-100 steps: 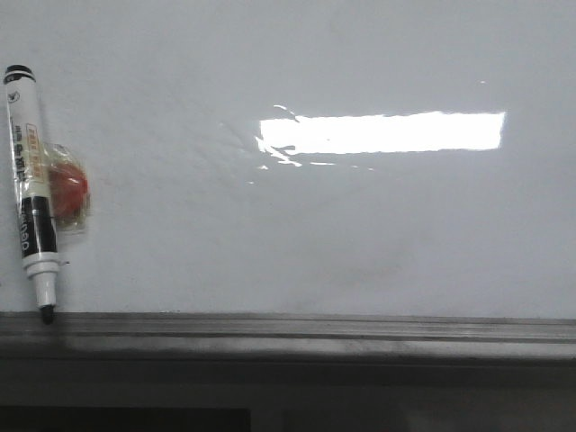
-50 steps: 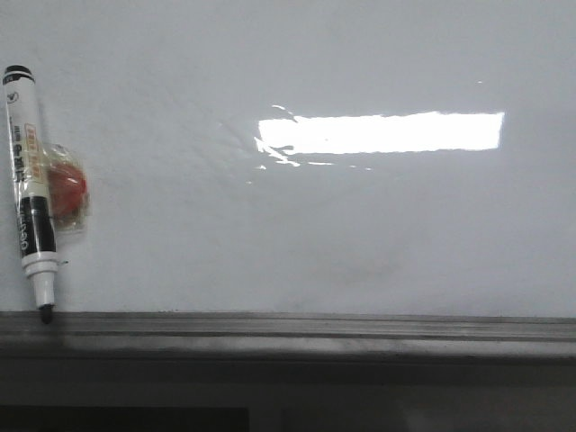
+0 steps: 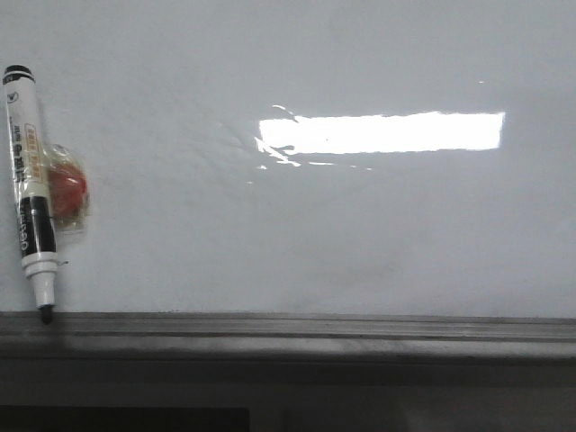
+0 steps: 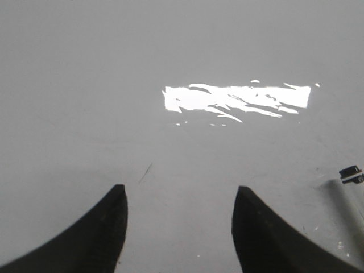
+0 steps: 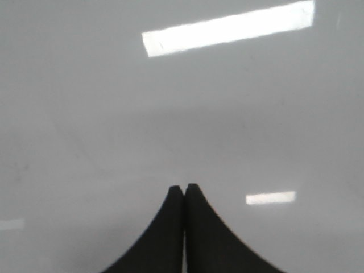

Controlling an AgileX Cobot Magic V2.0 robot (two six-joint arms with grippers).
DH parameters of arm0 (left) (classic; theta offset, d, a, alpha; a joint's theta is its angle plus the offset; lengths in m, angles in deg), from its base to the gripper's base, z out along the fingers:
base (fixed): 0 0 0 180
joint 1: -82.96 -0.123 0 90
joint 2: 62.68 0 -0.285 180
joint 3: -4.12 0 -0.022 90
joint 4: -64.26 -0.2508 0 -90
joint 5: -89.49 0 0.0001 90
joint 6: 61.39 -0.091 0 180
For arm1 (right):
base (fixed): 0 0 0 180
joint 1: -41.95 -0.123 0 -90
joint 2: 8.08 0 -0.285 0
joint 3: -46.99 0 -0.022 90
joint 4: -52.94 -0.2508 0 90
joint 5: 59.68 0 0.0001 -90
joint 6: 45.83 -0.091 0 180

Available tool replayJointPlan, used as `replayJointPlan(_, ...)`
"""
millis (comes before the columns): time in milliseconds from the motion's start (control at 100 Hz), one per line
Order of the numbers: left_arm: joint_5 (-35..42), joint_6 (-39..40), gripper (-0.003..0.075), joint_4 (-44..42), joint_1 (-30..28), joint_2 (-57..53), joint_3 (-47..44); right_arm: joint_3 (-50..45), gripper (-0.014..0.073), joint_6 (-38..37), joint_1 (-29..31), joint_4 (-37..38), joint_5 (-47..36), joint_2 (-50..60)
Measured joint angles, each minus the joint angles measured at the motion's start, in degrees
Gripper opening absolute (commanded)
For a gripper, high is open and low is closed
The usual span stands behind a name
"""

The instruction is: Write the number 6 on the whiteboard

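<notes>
On the far left of the front view a marker [image 3: 29, 191] lies on the whiteboard [image 3: 342, 234]. Its cap is off and its black tip points down at the grey ledge [image 3: 360, 328]. A small red thing [image 3: 67, 189] in clear wrap sits just beside it, touching its right side.

No number 6 is on the board yet. The board looks white and blank, with one bright patch of light [image 3: 382, 132].

The marker looks light, hard and smooth, so it could slip. The best place to hold it is probably around the middle of its body, away from the inky tip.

The left gripper [image 4: 179, 196] hangs over the board with its jaws spread wide and nothing between them. One end of the marker peeks in at the edge of that view. The right gripper [image 5: 183, 187] has its jaws pressed together, holding nothing.
</notes>
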Motion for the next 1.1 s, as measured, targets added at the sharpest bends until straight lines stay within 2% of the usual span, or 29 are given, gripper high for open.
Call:
replayJointPlan(280,-3.94,-6.47,0.0396,7.15,0.00,0.00,2.00,0.00,-0.0064,0.00,0.00,-0.08,-1.55,0.00)
replayJointPlan(360,-6.32,-12.34,0.0407,11.63,0.00,0.00,2.00,0.00,-0.0064,0.00,0.00,-0.08,-1.55,0.00)
replayJointPlan(480,-7.30,-23.90,0.0407,23.42,0.00,0.00,2.00,0.00,-0.0064,0.00,0.00,-0.08,-1.55,0.00)
replayJointPlan(570,-6.14,-28.10,0.0407,28.75,0.00,0.00,2.00,0.00,-0.0064,0.00,0.00,-0.08,-1.55,0.00)
replayJointPlan(1100,-4.47,-29.89,0.0407,31.54,0.00,0.00,2.00,0.00,-0.0064,0.00,0.00,-0.12,-1.55,0.00)
